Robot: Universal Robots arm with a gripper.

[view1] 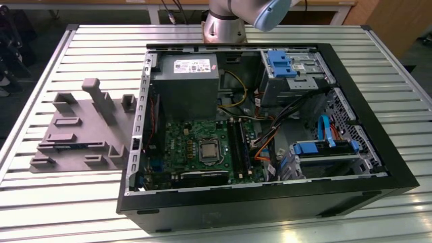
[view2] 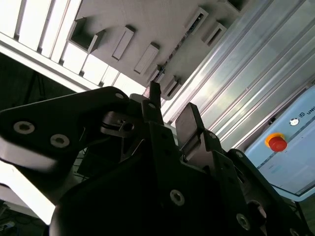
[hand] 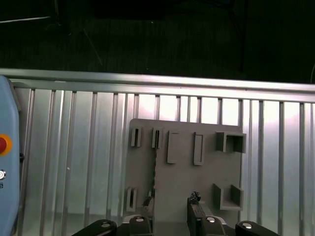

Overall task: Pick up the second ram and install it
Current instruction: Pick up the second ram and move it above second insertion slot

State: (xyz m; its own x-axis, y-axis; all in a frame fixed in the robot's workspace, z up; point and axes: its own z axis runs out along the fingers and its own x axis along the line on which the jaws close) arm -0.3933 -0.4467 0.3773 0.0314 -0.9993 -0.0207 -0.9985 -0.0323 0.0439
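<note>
An open computer case [view1: 270,202] lies on a slatted metal table [view1: 81,50], filling its middle and the side toward the exterior view's right, its green motherboard [view1: 182,147] exposed. A grey fixture block [view1: 81,131] sits beside the case near the table's edge on the exterior view's left. The arm [view1: 226,23] rises from the table's far edge.

In the first wrist view the gripper [hand: 172,219] hangs above the block. Its two black fingers [hand: 197,216] are spread apart with nothing between them. The second ram [hand: 154,169] shows there as a thin dark strip on edge in a slot of the block, near the gripper and roughly in line with one finger. No contact between them can be made out.

A pale blue control box [hand: 7,113] with a red button lies on the table beside the block.
</note>
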